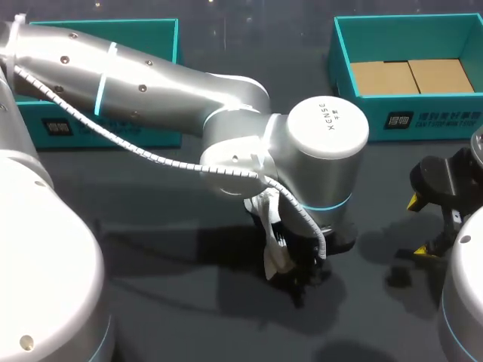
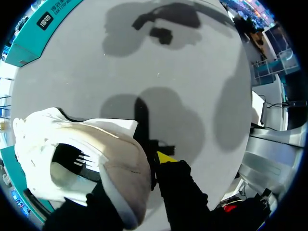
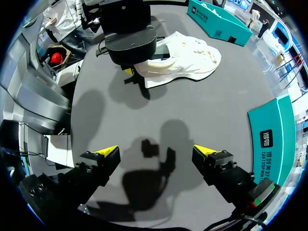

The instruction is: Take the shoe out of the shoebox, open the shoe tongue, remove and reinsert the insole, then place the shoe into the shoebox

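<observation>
dark grey matte tabletop [image 1: 226,45], soft shadows across it

Left arm [image 1: 151,83] spans mid-surface and covers most of the left shoebox [image 1: 162,132] from above. Its hand [image 1: 298,275] is clamped on the shoe [image 3: 187,62], the only block on the surface [image 1: 377,181]. There's a bare strip between the shoe and the right hand [image 3: 156,156], whose fingers are spread wide. Right shoebox [image 1: 370,117] is open-topped, clear above.

The head camera looks steeply down on the desk [image 1: 377,317] from above and behind. The left wrist camera hangs close over the white shoe [image 2: 86,159]. The right wrist camera faces that shoe across the desk from farther off. All three views share it.
</observation>
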You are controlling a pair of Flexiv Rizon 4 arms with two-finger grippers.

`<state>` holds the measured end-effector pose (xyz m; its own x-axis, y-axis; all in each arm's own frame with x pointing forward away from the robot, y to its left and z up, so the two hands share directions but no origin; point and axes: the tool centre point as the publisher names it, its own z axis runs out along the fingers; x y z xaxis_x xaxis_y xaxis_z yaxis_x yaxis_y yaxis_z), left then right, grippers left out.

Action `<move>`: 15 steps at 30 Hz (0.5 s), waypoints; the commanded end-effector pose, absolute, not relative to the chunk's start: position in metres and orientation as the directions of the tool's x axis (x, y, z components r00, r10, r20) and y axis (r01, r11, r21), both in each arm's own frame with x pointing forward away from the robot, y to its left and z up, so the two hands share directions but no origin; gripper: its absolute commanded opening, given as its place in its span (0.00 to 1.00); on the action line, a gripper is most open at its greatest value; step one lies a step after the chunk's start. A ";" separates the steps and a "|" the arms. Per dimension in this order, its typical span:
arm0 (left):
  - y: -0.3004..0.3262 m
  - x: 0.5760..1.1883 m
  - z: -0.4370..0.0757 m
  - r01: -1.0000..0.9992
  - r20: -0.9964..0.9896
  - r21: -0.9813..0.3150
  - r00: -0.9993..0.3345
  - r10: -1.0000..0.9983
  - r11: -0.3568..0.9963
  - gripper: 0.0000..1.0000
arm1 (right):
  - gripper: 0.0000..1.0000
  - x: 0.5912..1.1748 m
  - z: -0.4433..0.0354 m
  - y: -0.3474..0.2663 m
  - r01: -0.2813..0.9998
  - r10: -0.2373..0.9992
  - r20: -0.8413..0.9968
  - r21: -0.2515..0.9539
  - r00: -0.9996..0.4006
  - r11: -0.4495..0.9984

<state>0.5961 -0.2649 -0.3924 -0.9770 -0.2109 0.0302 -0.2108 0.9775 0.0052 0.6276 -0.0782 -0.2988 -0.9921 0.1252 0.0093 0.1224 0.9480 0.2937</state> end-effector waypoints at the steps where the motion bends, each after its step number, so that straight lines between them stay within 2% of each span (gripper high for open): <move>1: -0.262 0.601 -0.393 -0.203 0.039 0.000 -0.978 -0.203 0.979 0.00 | 1.00 0.625 -0.298 -0.079 0.122 0.126 0.006 0.293 -0.992 0.948; 15: -0.245 0.610 -0.343 -0.098 0.080 -0.020 -0.992 -0.096 0.995 0.00 | 1.00 0.625 -0.298 -0.079 0.122 0.126 0.006 0.293 -0.992 0.948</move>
